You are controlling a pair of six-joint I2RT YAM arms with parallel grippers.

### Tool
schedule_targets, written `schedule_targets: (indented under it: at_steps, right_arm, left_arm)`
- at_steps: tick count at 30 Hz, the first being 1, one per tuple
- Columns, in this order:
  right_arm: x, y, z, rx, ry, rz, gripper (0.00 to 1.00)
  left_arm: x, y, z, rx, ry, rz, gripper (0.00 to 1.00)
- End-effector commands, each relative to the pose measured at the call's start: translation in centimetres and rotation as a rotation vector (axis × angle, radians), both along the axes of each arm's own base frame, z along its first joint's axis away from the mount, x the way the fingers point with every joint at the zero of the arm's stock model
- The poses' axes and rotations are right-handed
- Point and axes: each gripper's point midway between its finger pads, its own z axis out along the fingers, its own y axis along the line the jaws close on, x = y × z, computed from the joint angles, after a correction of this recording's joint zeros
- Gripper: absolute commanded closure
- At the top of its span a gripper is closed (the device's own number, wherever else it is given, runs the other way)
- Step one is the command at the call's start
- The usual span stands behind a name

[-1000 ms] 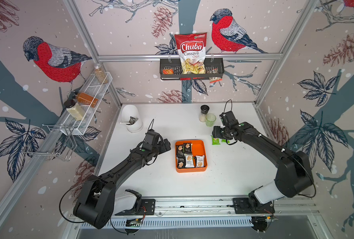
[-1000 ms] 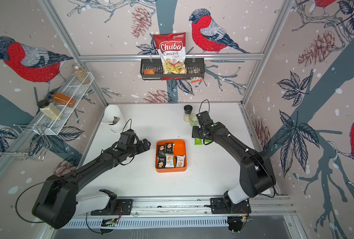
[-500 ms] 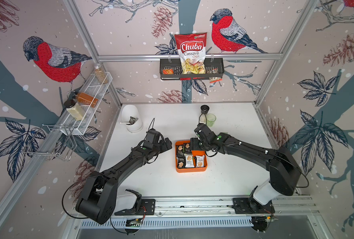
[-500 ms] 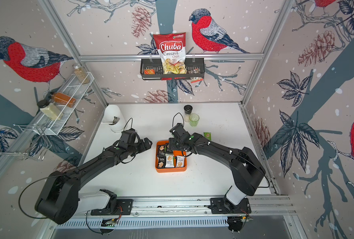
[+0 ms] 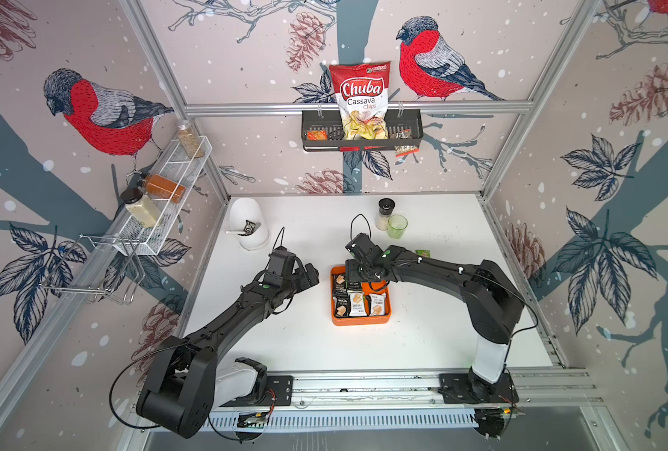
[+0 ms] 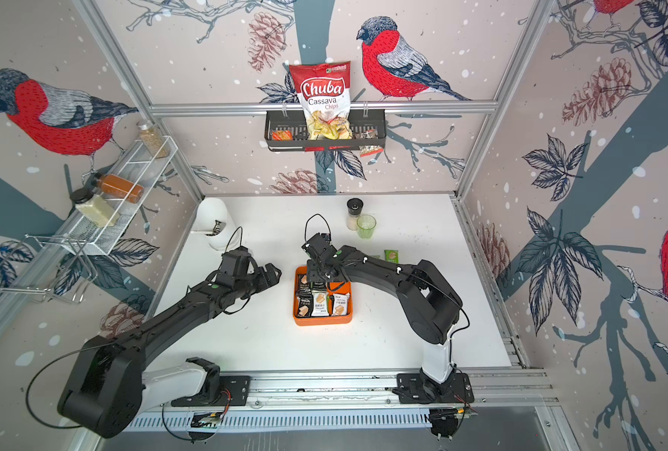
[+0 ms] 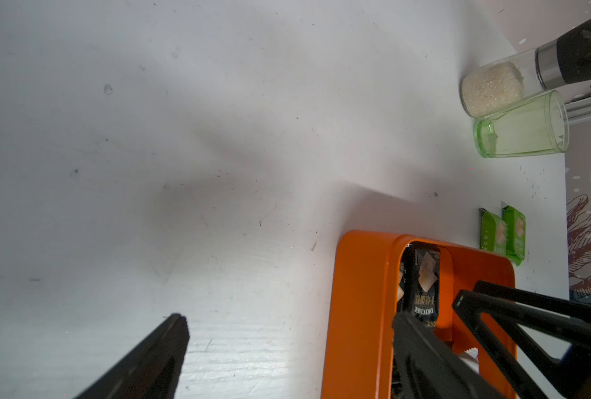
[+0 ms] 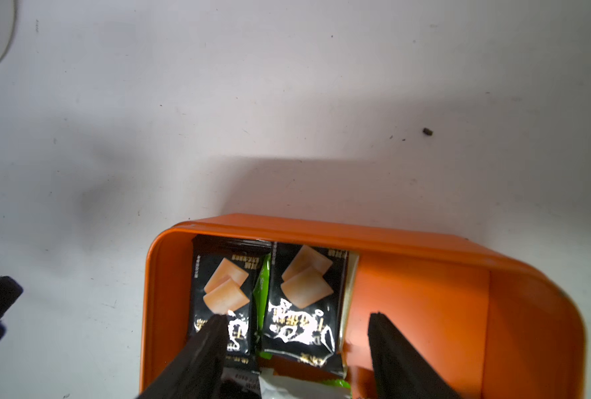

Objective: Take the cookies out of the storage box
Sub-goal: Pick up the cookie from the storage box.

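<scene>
The orange storage box [image 5: 359, 321] [image 6: 322, 321] sits mid-table with several cookies [image 5: 357, 302] [image 6: 320, 302] in it, black and white packets. My right gripper [image 5: 353, 278] [image 8: 295, 324] hangs open over the box's far end. Its fingers [image 8: 214, 333] straddle a black cookie packet [image 8: 302, 293] without closing on it. Two green cookies [image 5: 423, 253] [image 7: 503, 233] lie on the table to the right of the box. My left gripper [image 5: 310, 273] [image 7: 288, 321] is open and empty just left of the box [image 7: 363, 293].
A salt grinder [image 5: 385, 213] and a green cup [image 5: 397, 226] stand behind the box. A white container [image 5: 248, 228] sits at the back left. A black wire basket [image 5: 410, 134] with the Chuba bag hangs on the back wall, and a white wire shelf [image 5: 160, 195] on the left wall.
My right arm swung left from the table beside the green cup, leaving a green packet there, to above the box's far end. The left gripper stayed where it was.
</scene>
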Motion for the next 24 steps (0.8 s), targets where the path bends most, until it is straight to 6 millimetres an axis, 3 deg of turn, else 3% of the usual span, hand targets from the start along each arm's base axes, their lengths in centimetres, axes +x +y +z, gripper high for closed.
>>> schedule_targets:
  at_steps: [1, 14, 24]
  right_arm:
    - [-0.1, -0.4, -0.9, -0.045, 0.017, -0.008, 0.3]
    - [0.0, 0.1, -3.0, -0.092, 0.051, -0.005, 0.35]
    - [0.1, -0.6, -4.1, -0.15, 0.065, -0.02, 0.5]
  left_arm:
    - [-0.3, 0.3, -0.1, 0.005, -0.004, -0.007, 0.04]
    - [-1.1, 2.2, -0.4, 0.009, -0.011, 0.025, 0.04]
    - [-1.1, 2.4, -0.5, 0.016, -0.015, 0.018, 0.04]
